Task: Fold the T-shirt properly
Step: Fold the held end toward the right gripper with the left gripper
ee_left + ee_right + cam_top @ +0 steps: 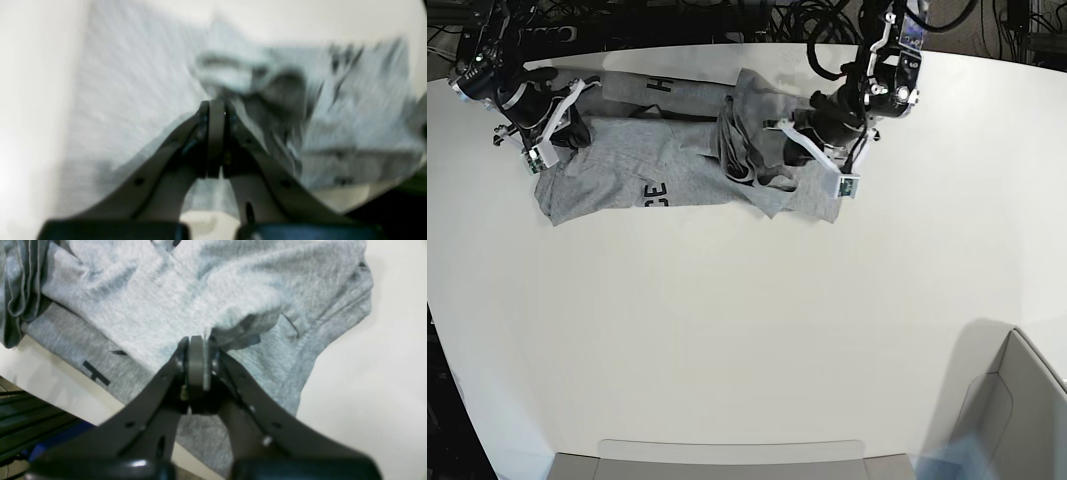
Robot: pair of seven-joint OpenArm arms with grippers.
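- The T-shirt [677, 165], heather grey with black block letters showing, lies crumpled and partly folded at the white bench's [747, 330] far edge.
- Left tool [217, 105] is shut above the cloth, holding none.
- Right tool [196, 340] pinches a raised fold.

Even bright overhead light; heavy motion blur in left wrist view.

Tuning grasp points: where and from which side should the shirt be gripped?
Judging by pose: grip the T-shirt at its two outer ends, from above. It lies stretched sideways on the table, bunched mid-length; only the right gripper already pinches cloth, at one outer end.
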